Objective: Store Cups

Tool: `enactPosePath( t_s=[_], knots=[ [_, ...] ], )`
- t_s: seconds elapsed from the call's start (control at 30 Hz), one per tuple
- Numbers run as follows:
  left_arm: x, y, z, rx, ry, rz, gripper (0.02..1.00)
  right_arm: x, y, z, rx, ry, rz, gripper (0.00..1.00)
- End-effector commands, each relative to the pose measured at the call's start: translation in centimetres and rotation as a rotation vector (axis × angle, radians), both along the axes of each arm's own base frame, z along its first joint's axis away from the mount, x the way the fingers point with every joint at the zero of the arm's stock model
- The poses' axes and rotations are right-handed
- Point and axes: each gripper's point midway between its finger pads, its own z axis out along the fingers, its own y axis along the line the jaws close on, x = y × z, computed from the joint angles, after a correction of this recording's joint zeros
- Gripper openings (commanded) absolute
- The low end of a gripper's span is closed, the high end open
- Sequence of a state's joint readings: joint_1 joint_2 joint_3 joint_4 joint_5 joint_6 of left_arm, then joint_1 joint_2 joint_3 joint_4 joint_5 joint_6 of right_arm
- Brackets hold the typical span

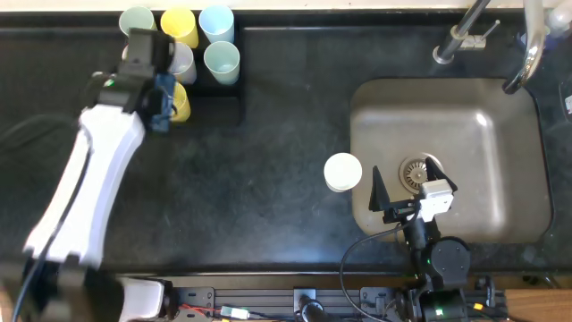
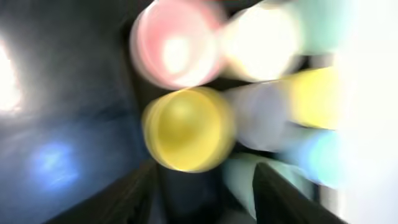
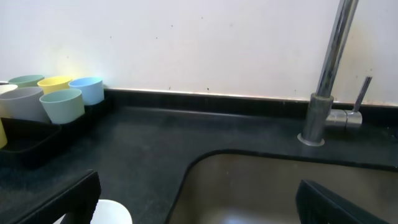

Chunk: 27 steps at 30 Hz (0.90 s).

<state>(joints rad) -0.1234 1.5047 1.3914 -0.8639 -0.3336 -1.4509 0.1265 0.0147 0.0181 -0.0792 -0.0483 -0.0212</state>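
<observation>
Most of the cups already sit in the tray (image 1: 219,105) at the back left of the worktop, including the yellow cup (image 1: 180,104) right by the left tool (image 2: 205,186). That tool hangs over the tray, fingers spread, pinching nothing. I'd say one straggler is left: the white cup (image 1: 342,172), standing on the worktop just beside the sink (image 1: 500,134). The right tool (image 3: 198,183) is over the sink near it, spread wide and holding nothing. The left arm over the tray could block the drop-off.
</observation>
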Motion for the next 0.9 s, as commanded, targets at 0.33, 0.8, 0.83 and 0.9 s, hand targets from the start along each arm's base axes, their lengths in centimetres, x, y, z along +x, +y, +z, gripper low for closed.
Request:
enactPosePath(
  t_s=[0.33, 0.8, 0.83, 0.9],
  knots=[
    [-8.2, -2.9, 21.7, 0.979, -0.725, -0.775, 0.912, 0.0, -0.1, -0.3, 0.007, -0.001, -0.003, 0.998],
    [-16.0, -6.1, 6.9, 1.041, -1.052, -0.876, 1.0, 0.0, -0.1, -0.3, 0.007, -0.001, -0.002, 0.998],
    [-16.1, -6.3, 5.9, 1.036, -1.054, -0.891, 1.0, 0.0, -0.1, -0.3, 0.007, -0.001, -0.003, 0.996],
    [-16.0, -6.7, 3.8, 1.022, -1.051, -0.925, 0.998, 0.0, -0.1, -0.3, 0.007, -0.001, -0.002, 0.998]
  ],
)
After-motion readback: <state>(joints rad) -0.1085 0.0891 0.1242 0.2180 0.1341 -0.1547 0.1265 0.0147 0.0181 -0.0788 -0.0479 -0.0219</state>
